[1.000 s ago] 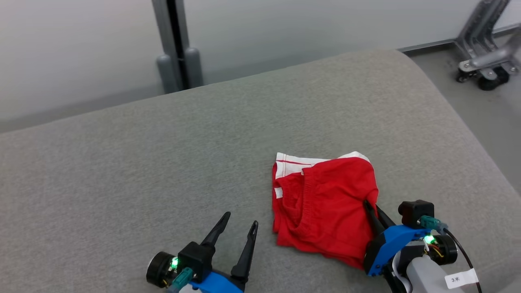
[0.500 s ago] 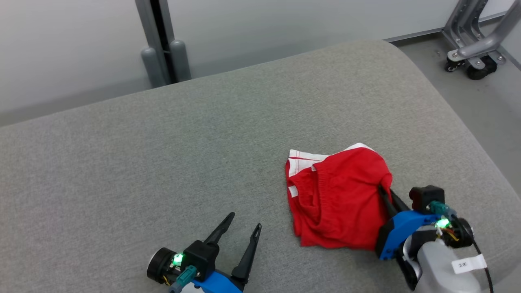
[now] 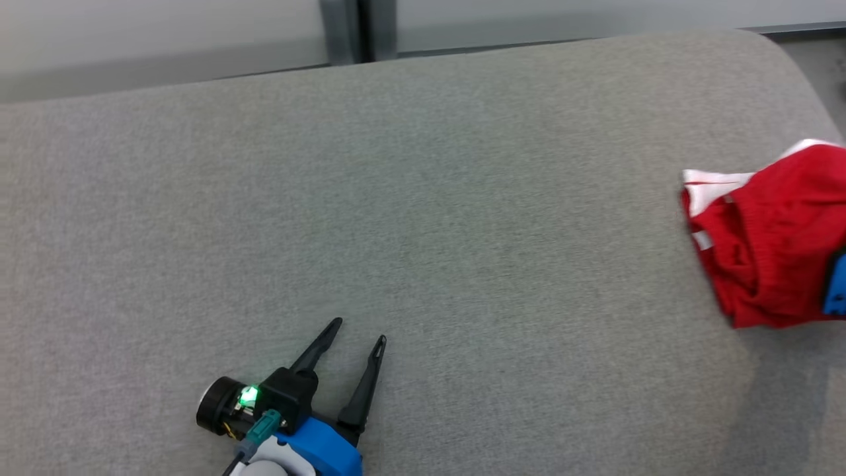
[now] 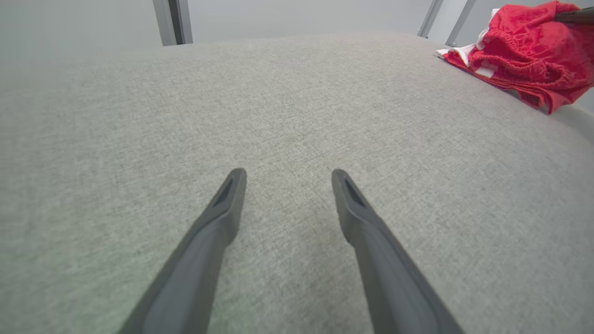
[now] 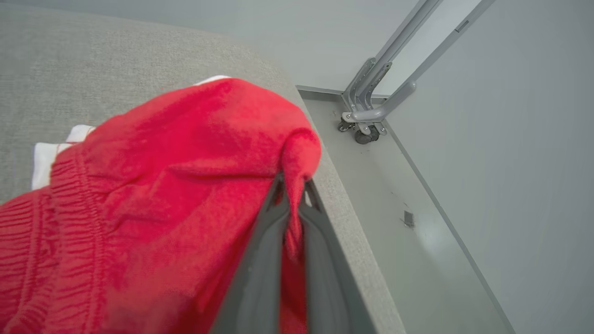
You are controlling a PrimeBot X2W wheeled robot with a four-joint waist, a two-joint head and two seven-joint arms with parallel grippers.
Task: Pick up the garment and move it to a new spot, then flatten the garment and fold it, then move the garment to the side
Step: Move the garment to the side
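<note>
Head view: my left gripper point(image 3: 359, 330) is spread wide over the grey cushion point(image 3: 429, 198), and the red garment point(image 3: 767, 251) sits at the right edge. Left wrist: fingers parted, garment at top right. Right wrist: my right gripper point(image 5: 293, 185) is clamped on a fold of the garment.

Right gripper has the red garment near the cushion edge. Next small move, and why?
Probably lower the right gripper slightly inboard and release. It is shut on a fold of the red garment, partly lifted at the edge of the grey cushion with floor beyond; the left gripper is open, well away.
</note>
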